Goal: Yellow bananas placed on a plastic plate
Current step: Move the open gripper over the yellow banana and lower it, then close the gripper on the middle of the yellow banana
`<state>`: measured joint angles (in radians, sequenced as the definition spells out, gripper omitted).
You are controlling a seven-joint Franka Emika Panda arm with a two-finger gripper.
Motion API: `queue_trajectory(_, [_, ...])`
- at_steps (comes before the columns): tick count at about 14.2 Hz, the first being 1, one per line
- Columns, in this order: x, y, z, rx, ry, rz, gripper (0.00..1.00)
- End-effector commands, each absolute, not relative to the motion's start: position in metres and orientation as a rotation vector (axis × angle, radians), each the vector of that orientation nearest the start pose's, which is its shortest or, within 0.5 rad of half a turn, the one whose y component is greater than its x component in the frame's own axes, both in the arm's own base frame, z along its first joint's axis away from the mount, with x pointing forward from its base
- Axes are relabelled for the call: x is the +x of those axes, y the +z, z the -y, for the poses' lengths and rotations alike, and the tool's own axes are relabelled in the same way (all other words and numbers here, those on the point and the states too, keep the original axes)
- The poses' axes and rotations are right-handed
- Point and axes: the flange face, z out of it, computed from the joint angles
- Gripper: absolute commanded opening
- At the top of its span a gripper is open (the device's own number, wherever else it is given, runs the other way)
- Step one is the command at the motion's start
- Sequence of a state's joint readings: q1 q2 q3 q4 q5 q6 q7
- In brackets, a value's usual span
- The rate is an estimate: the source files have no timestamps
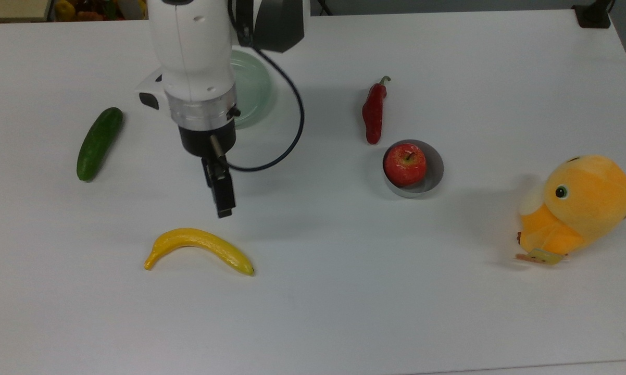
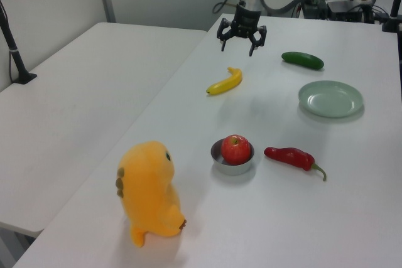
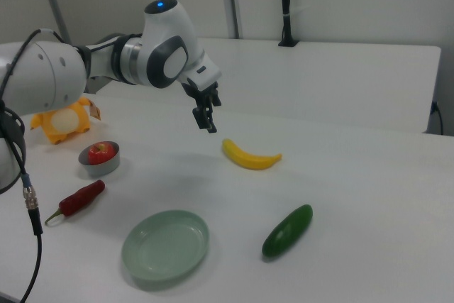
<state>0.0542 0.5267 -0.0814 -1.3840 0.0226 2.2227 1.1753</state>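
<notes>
Hand (image 2: 241, 40) hung spread wide and empty above the curved glossy yellow toy banana (image 1: 198, 248), mid-bench (image 1: 448, 312). Risk: slick curved skin could roll or slip under an off-centre pinch.

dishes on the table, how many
2: the plastic plate near the cucumber, and a grey metal bowl holding the apple beside the red pepper.
</notes>
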Motion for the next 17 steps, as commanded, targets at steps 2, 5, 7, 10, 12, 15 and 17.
queue_trajectory(2, [0.749, 0.407, 0.035, -2.223, -0.385, -1.937, 1.0])
queue_trajectory(5, [0.754, 0.374, 0.051, -2.16, -0.36, -2.018, 1.0])
queue_trajectory(7, [0.755, 0.365, 0.058, -2.149, -0.358, -2.032, 1.0])
queue_trajectory(10, [0.757, 0.35, 0.063, -2.145, -0.363, -2.037, 0.98])
queue_trajectory(12, [0.759, 0.347, 0.063, -2.139, -0.386, -2.023, 0.93])
queue_trajectory(15, [0.765, 0.336, 0.071, -2.144, -0.401, -2.019, 0.83])
queue_trajectory(17, [0.767, 0.323, 0.069, -2.211, -0.394, -1.973, 0.83])
